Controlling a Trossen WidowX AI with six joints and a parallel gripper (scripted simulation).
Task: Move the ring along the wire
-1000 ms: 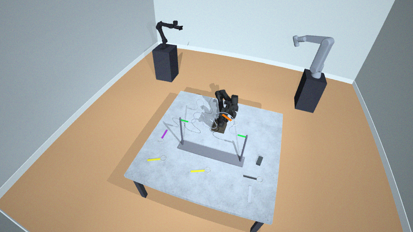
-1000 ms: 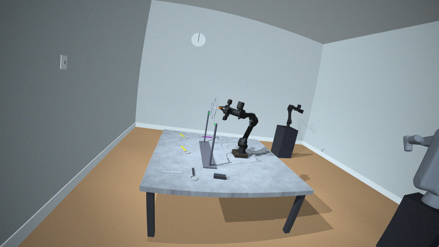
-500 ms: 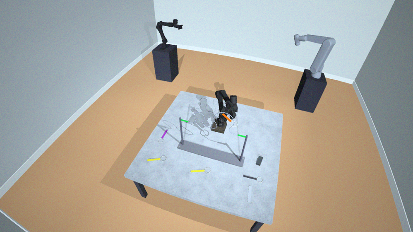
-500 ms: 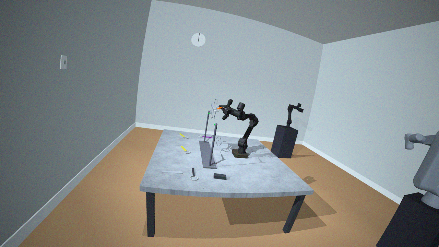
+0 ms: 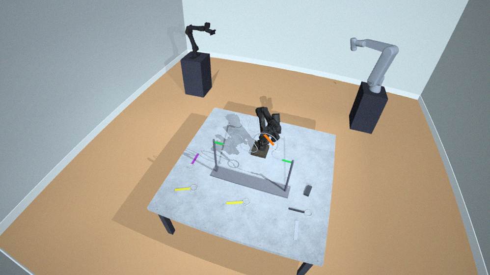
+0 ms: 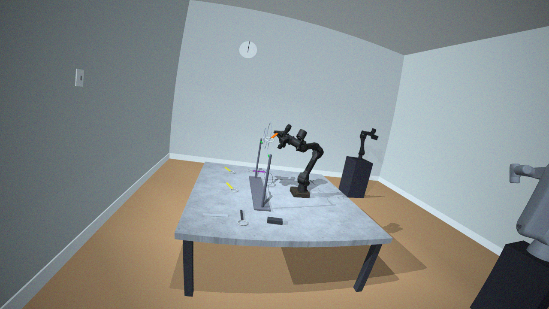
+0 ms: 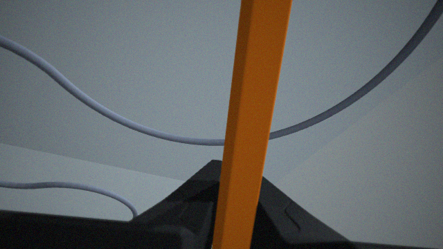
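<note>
The gripper is closed down on the orange handle, its fingers a narrow way apart with the handle clamped between them. The handle slants down in the exterior view toward the ring, which sits at its lower end, beside the raised loops of the grey wire. Ring and handle are held up above the table, between the two posts and away from both green parts. In the top view, the left post carries the left green part and the right post carries the right green part; both posts stand upright on a grey base strip. In the wrist view, the wire passes behind the handle (whether the two touch cannot be determined). The robot arm stands on the far side of the strip. Two yellow-handled rings lie on the near side, one left of the other, and a black block lies to the right of the right post
</note>
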